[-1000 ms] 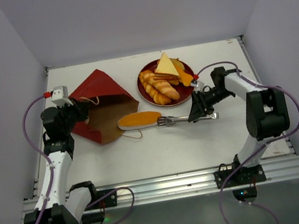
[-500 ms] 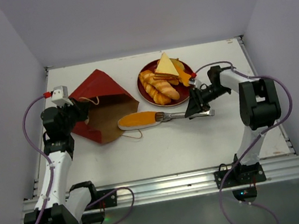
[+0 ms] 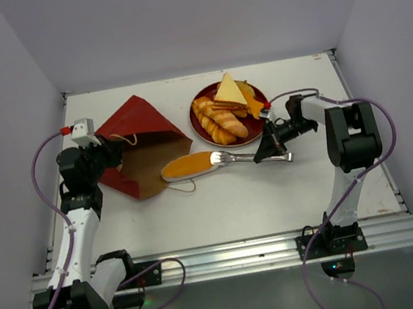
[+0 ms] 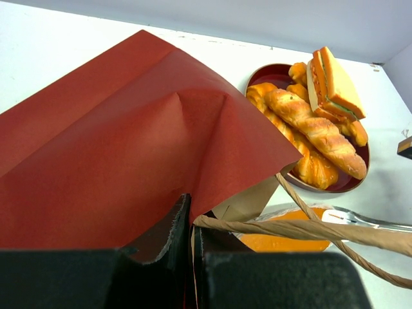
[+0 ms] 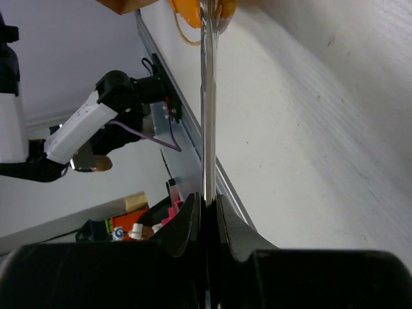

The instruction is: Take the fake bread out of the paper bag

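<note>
The dark red paper bag (image 3: 141, 130) lies on its side at the left, brown mouth facing right. My left gripper (image 3: 117, 155) is shut on its rim, seen close in the left wrist view (image 4: 191, 222), with a cord handle (image 4: 309, 228) crossing in front. A long orange bun (image 3: 188, 165) lies at the bag's mouth; it also shows in the left wrist view (image 4: 290, 241). My right gripper (image 3: 272, 146) is shut on metal tongs (image 3: 240, 157), whose tips touch the bun's right end. In the right wrist view the tongs run from the gripper (image 5: 207, 203) up to the bun (image 5: 193, 9).
A round dark red plate (image 3: 245, 140) at the back centre holds a braided loaf (image 3: 219, 120), a yellow sandwich wedge (image 3: 229, 91) and other rolls. White walls close in the table on three sides. A metal rail runs along the near edge.
My right gripper has moved left and away from the near edge with the tongs. The tips have reached the bun's right end and the bun has shifted slightly. The left arm has not moved.
</note>
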Controlling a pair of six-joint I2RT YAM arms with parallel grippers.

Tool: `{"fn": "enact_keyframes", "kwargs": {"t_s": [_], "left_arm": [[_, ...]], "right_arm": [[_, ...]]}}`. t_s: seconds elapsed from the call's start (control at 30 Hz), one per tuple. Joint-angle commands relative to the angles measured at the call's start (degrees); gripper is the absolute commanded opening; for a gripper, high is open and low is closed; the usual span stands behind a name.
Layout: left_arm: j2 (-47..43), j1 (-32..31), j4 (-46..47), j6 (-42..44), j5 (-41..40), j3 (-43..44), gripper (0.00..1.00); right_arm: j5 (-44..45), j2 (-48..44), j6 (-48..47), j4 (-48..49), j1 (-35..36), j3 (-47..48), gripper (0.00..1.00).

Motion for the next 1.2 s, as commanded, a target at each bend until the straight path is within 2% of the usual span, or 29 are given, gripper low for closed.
{"fn": "enact_keyframes", "kwargs": {"t_s": [0.0, 0.1, 0.13, 0.2, 0.27, 0.3, 0.67, 0.9, 1.17], "left_arm": [[-0.14, 0.19, 1.86, 0.73, 0.57, -0.39, 0.09], [-0.14, 0.28, 1.86, 0.81, 0.57, -0.48, 0.09], [-0.14, 0.2, 1.86, 0.81, 0.66, -0.48, 0.09], [-0.23, 0.19, 1.86, 0.73, 0.57, -0.39, 0.09], [-0.23, 0.19, 1.86, 0.81, 0.57, -0.48, 0.09], [-0.31, 0.19, 1.77, 0.81, 0.57, -0.39, 0.09], [-0.31, 0.19, 1.77, 0.81, 0.31, -0.39, 0.09], [-0.58, 0.19, 1.6, 0.81, -0.4, -0.31, 0.09], [-0.75, 0.19, 1.51, 0.73, -0.66, -0.39, 0.09]], "right_arm": [[-7.92, -2.72, -4.58, -3.64, -1.51, 3.44, 0.0], [-11.35, -3.7, -10.55, -9.96, -3.96, 5.37, 0.0], [-12.67, -3.61, -13.01, -15.29, -5.02, 6.24, 0.0], [-13.99, -3.09, -22.23, -21.9, -6.08, 9.58, 0.0], [-15.4, -1.34, -33.09, -33.32, -8.01, 13.78, 0.0], [-16.1, -0.98, -32.72, -34.4, -8.63, 14.25, 0.0], [-16.2, -10.45, -35.09, -34.33, -12.68, 13.2, 0.0], [-11.98, -14.86, -36.32, -34.33, -13.99, 10.21, 0.0], [-9.17, -15.66, -38.08, -34.33, -20.76, 7.92, 0.0]]}}
